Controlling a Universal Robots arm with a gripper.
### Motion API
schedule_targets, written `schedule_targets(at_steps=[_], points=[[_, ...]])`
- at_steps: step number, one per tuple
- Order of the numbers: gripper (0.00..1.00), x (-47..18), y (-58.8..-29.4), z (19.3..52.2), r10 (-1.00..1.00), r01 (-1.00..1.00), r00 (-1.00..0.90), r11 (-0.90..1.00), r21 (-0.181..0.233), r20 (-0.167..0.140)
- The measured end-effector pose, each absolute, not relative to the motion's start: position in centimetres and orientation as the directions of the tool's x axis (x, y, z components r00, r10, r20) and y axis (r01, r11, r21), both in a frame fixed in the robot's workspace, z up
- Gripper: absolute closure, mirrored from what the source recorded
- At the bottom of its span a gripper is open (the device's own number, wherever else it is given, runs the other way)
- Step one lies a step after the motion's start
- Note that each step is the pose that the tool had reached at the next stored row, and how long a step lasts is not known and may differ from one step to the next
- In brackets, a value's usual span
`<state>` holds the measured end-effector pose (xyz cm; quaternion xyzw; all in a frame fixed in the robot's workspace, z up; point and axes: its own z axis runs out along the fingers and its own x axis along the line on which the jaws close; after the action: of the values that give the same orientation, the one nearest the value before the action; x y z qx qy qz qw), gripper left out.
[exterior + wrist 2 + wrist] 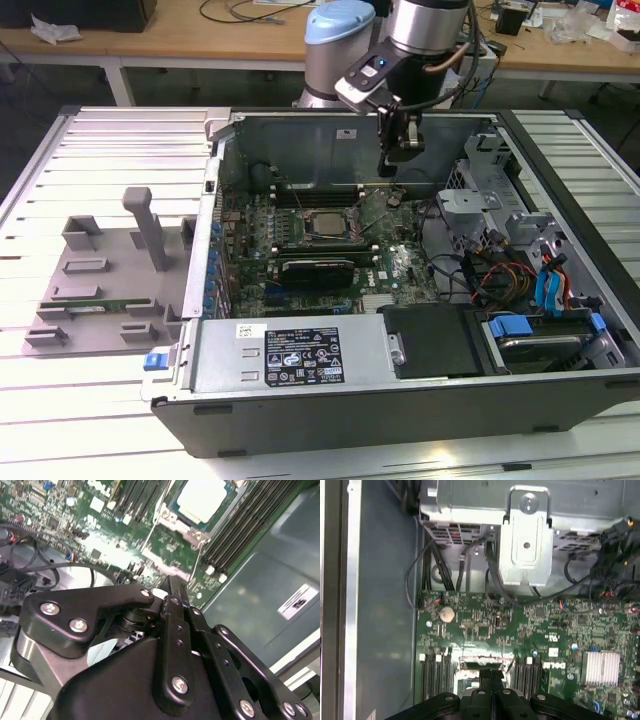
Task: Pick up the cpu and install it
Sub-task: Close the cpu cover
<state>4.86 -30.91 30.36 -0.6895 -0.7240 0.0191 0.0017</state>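
Well, my gripper (391, 168) hangs inside the open computer case (400, 425), above the far part of the green motherboard (400, 265). It is fully closed and holds nothing (in both wrist views the two dark fingers (173, 594) meet at the tips).

Reading the exterior view as a clock face centred on my gripper, the cpu (318, 226) lies at about eight o'clock, near me but apart. It sits flat inside the dark socket frame (290, 232) with its silver-grey top up. In the second wrist view the cpu (202, 500) sits between rows of black memory slots (250, 525).

The case lies on its side on a pale table (60, 160) made of long metal slats. At nine o'clock from the case, a grey fixture (75, 265) with an upright post (150, 230) rests on the slats. A narrow green memory stick (95, 303) lies in it.

At five o'clock from me, inside the case, are drive bays with blue tabs (510, 327) and a bundle of coloured wires (495, 275). At six o'clock, a black label (302, 355) sits on a grey metal box.

At twelve o'clock, beyond the table, a wooden workbench (200, 40) runs across the room, with loose cables (250, 12) lying on it.
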Motion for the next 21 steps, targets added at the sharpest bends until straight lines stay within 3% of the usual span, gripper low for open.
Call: schedule_targets(at_steps=[10, 21], points=[[0.89, 8.7, -30.7, 29.9, 0.998, 0.998, -0.049, 0.049, -0.031, -0.024], [0.89, 8.6, -30.7, 28.7, 0.999, 0.998, -0.049, 0.049, -0.031, -0.020]])
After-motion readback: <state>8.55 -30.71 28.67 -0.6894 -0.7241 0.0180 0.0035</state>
